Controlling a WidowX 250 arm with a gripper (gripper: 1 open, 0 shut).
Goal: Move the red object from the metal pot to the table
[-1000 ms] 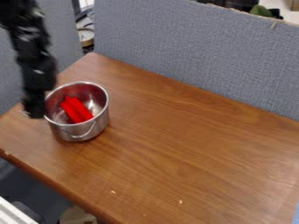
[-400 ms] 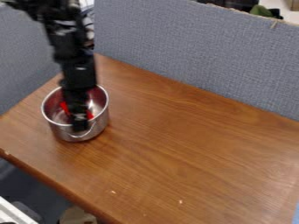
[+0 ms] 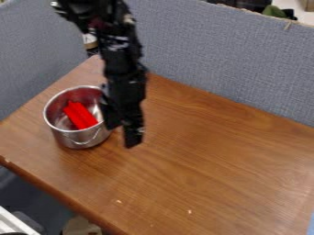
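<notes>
No legible text — none anywhere

High oblique view over table (image 3: 208, 161)

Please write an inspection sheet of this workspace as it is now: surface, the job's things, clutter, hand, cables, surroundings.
Surface: brown wooden table, grain visible, rounded edges.
Job's things: red object lies inside the metal pot; the pot stands near the table's left end.
Clutter: nothing seen.
Hand: hand points down, just right of the pot, low over the table; it holds nothing.
Cables: nothing seen.
Surroundings: grey partition panels behind the table; things beyond them are unclear.
</notes>
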